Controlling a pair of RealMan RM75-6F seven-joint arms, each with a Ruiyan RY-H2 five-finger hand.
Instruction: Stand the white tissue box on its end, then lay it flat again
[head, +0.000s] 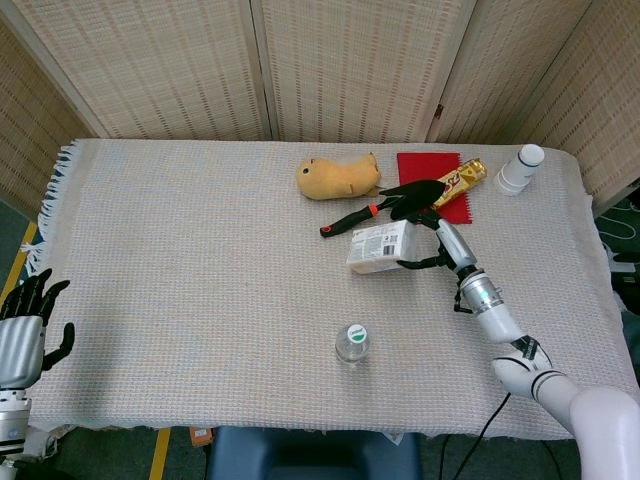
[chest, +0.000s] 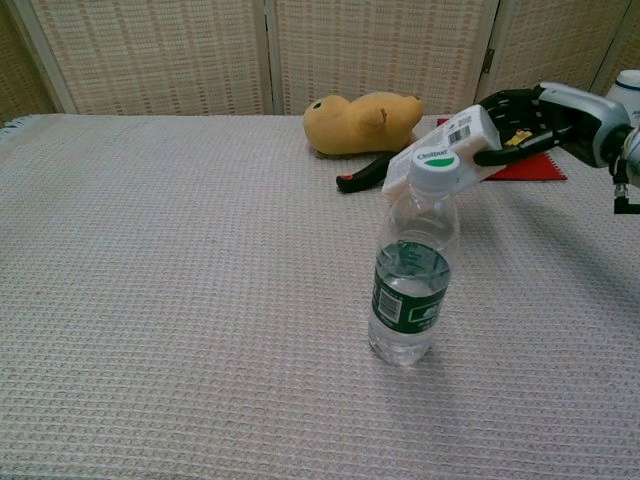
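Currently your right hand (head: 425, 225) grips white tissue box (head: 378, 247) by right end, centre-right of frame, tilted, near flat. Left hand (head: 20, 335) open, lower left. Box likely light, crushable; hold short ends.

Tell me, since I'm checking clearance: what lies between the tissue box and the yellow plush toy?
In the head view, only the black red-handled tool lies between tissue box and plush toy.

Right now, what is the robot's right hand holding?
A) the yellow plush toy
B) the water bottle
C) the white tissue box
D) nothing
C: the right hand has its dark fingers wrapped around one end of the white tissue box, which is tilted nearly flat; the water bottle and yellow plush toy sit apart, untouched.
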